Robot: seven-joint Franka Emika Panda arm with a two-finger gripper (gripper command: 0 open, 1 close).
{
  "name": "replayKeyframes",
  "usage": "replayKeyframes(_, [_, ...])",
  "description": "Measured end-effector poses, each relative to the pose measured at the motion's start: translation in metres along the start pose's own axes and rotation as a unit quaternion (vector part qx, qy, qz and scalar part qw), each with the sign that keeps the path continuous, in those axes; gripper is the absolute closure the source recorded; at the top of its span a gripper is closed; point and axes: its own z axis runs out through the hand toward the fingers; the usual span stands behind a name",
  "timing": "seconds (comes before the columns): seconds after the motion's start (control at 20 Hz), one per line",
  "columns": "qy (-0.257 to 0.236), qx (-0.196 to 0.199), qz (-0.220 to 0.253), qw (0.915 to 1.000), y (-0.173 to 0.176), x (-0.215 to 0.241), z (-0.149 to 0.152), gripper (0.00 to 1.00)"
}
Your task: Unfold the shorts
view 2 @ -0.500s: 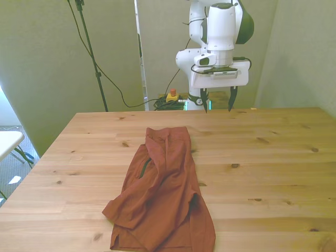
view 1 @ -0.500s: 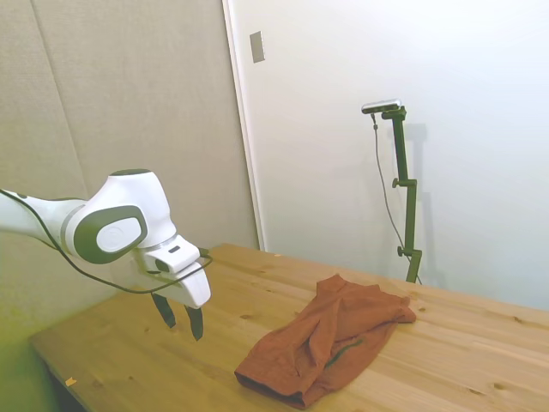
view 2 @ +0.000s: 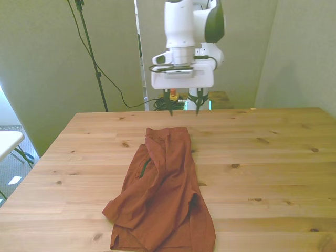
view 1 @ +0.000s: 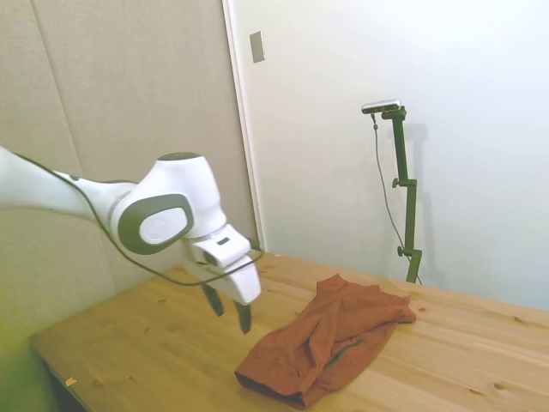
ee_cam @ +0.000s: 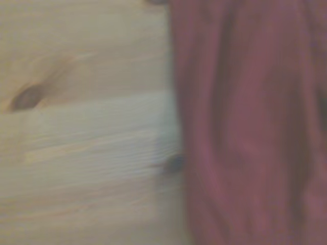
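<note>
1. My gripper (view 2: 183,109) hangs open and empty above the shorts' (view 2: 165,189) far edge.
2. The shorts lie folded and rumpled on the table (view 2: 273,168).
3. I judge this the approach; next I lower and pinch a top layer.

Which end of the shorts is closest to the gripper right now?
The straight-edged end of the shorts, lying near the table's far edge just below the open gripper; the crumpled end is much farther.
</note>
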Motion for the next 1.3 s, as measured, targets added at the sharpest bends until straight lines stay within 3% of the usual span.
replayKeyframes(0.25, [-0.038, 0.004, 0.048, 0.9981, 0.051, 0.08, 0.007, 0.0])
replayKeyframes(0.4, [-0.064, 0.006, 0.062, 0.996, 0.072, 0.106, 0.024, 0.0])
replayKeyframes(0.9, [-0.19, 0.097, 0.022, 0.9768, 0.061, 0.105, 0.082, 0.0])
replayKeyframes(1.05, [-0.219, 0.106, 0.013, 0.9698, 0.058, 0.099, 0.099, 0.0])
replayKeyframes(1.1, [-0.223, 0.105, 0.013, 0.9692, 0.058, 0.098, 0.102, 1.0])
replayKeyframes(1.3, [-0.232, 0.106, 0.007, 0.9669, 0.062, 0.097, 0.106, 1.0])
